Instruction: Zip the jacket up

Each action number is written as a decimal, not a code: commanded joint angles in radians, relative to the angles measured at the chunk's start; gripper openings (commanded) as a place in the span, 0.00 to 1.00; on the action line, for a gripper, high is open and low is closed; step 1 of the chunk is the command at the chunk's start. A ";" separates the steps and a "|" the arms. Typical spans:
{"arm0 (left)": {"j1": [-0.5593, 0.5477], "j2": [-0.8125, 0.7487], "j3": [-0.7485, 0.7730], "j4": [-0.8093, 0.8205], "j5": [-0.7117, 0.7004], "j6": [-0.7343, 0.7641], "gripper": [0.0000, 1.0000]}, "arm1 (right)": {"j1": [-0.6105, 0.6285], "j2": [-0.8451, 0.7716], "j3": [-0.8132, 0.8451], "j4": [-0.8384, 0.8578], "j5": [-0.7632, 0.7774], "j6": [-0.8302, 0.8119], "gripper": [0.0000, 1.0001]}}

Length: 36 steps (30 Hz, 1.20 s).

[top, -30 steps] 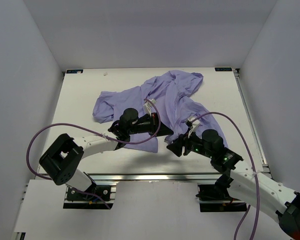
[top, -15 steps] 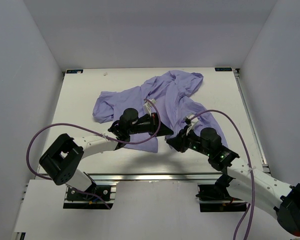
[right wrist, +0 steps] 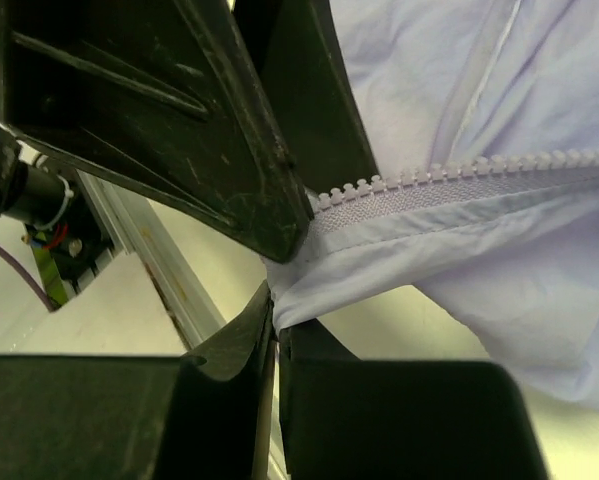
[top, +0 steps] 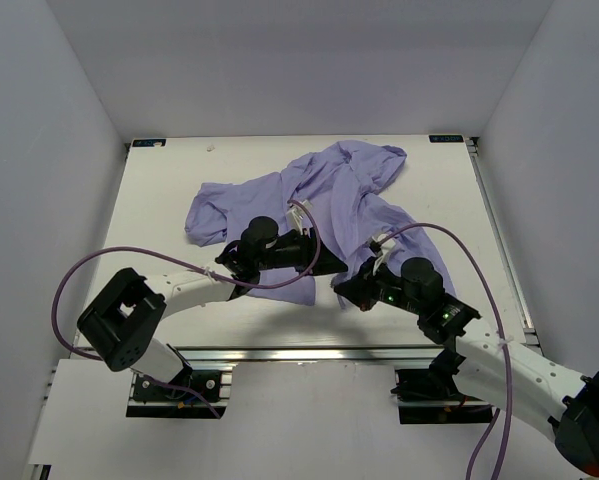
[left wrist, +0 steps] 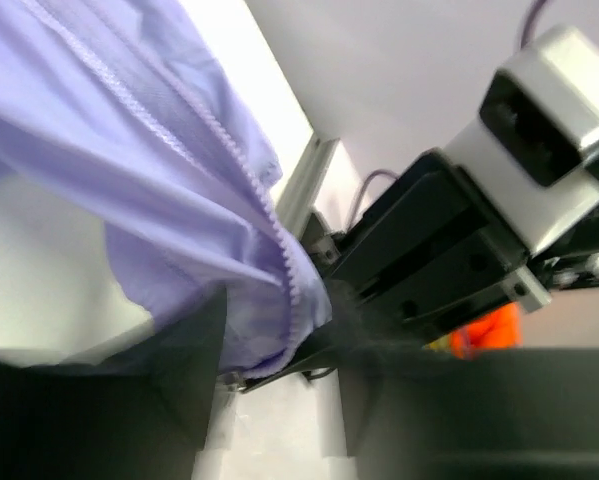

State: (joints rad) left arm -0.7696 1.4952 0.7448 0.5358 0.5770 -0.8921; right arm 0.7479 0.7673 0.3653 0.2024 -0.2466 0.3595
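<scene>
The lavender jacket (top: pixel 324 195) lies crumpled on the white table, its lower hem drawn toward the near edge. My right gripper (top: pixel 349 292) is shut on the hem corner, just below the zipper teeth (right wrist: pixel 459 170); in the right wrist view its jaws (right wrist: pixel 277 325) pinch the fabric (right wrist: pixel 499 120) tight. My left gripper (top: pixel 331 266) stands right beside it with its jaws apart (left wrist: pixel 279 400). The zipper edge (left wrist: pixel 279 240) hangs loose between its fingers, and the right gripper's black body (left wrist: pixel 439 270) sits close behind. The left fingers (right wrist: pixel 209 130) fill the upper left of the right wrist view.
An aluminium rail (top: pixel 309 353) runs along the table's near edge, just under both grippers. White walls enclose the table on three sides. Purple cables (top: pixel 79 270) loop off both arms.
My right gripper has moved in toward the left one and shut on the hem corner. My left gripper has opened its jaws, letting go of the fabric.
</scene>
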 commanded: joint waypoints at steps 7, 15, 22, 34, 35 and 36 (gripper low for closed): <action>-0.005 -0.187 0.019 -0.391 -0.236 0.157 0.98 | -0.085 0.006 0.092 -0.310 -0.127 -0.024 0.00; -0.005 -0.187 0.024 -0.741 -0.384 0.255 0.98 | -0.315 0.230 0.135 -0.411 -0.543 -0.116 0.00; -0.007 -0.050 0.083 -0.846 -0.462 0.274 0.96 | -0.324 0.306 0.185 -0.399 -0.528 -0.117 0.00; -0.106 0.160 0.234 -0.973 -0.713 0.280 0.73 | -0.325 0.302 0.185 -0.402 -0.471 -0.117 0.00; -0.109 0.163 0.237 -0.970 -0.720 0.277 0.73 | -0.325 0.299 0.185 -0.405 -0.470 -0.120 0.00; -0.109 0.169 0.238 -0.964 -0.727 0.275 0.72 | -0.325 0.296 0.184 -0.405 -0.468 -0.120 0.00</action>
State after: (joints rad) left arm -0.8764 1.6672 0.9543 -0.4034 -0.0673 -0.6113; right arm 0.4263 1.0824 0.5262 -0.1940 -0.7155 0.2550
